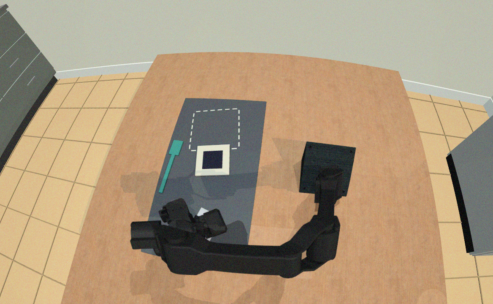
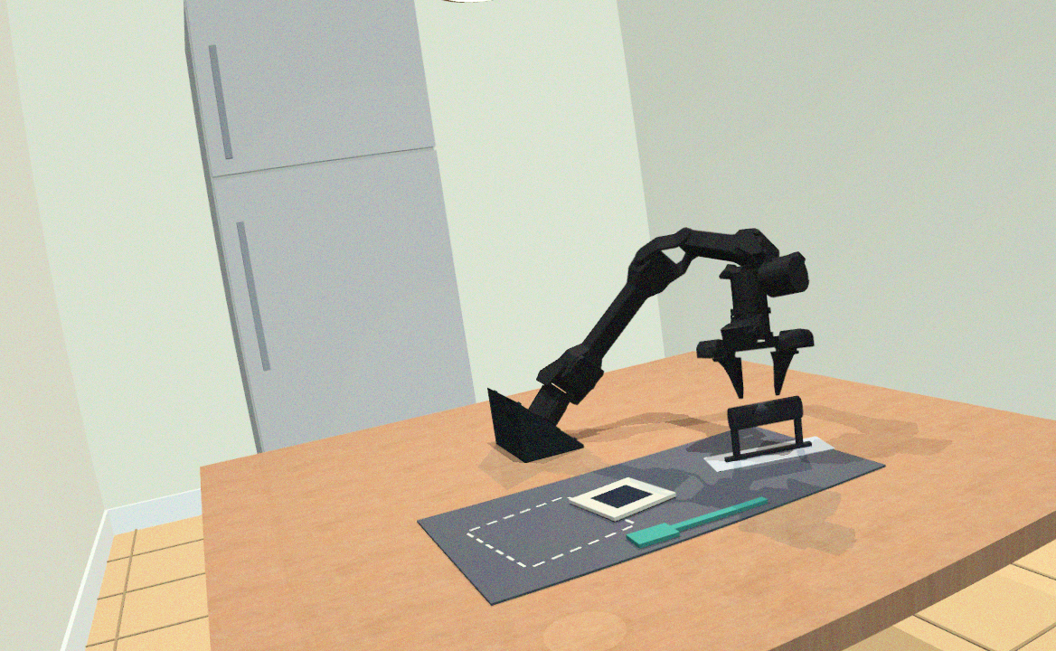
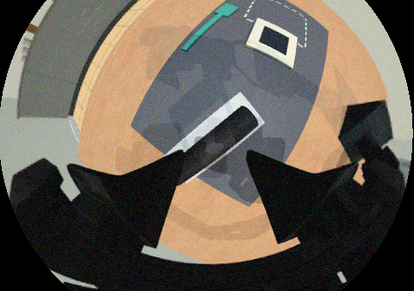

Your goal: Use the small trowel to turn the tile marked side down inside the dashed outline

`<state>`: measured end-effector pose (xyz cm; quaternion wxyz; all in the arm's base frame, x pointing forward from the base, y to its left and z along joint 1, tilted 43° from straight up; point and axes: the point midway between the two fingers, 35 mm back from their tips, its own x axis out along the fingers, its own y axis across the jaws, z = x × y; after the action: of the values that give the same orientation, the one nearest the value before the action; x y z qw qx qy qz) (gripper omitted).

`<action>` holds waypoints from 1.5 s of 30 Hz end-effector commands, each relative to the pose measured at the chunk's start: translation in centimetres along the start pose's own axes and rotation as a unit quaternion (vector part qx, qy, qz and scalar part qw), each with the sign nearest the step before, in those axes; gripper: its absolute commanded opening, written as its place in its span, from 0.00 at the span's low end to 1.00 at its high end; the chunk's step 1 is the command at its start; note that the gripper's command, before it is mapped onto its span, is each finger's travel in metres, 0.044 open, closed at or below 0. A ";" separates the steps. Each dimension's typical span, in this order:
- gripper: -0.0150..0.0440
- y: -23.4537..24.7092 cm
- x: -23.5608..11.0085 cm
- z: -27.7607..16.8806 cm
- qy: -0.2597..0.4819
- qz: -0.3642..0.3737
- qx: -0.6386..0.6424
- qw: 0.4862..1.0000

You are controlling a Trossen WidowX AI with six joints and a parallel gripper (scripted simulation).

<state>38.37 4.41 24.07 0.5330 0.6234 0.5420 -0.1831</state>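
- One tool (image 2: 757, 388) hung over the near end of the grey mat (image 1: 240, 196), its fingers spread apart and empty, directly above a black bar-handled trowel on a white blade (image 2: 763, 425).
- By my judgement the step in hand was the reach for a trowel; nothing had been grasped.
- That handled trowel looked like the larger one. The small teal trowel (image 1: 169, 166) lay on the mat's left edge, just beside the tile (image 1: 212, 160) and well apart from the fingers.
- The tile sat dark square up, overlapping the near line of the dashed outline (image 1: 215, 128), not yet turned.
- Next called for lowering onto the black handle and closing on it.
- No brand, label or writing was readable on the worktop (image 1: 316, 113).
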 end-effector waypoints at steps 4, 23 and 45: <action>0.76 -0.2 0.2 -0.4 -0.031 0.011 -0.122 0.992; 0.76 -1.2 1.0 -2.2 -0.092 0.010 -0.359 0.929; 0.76 -2.1 1.5 -1.8 -0.194 -0.008 -0.655 0.730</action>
<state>36.56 6.48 22.72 0.8877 0.1227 0.4365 0.0805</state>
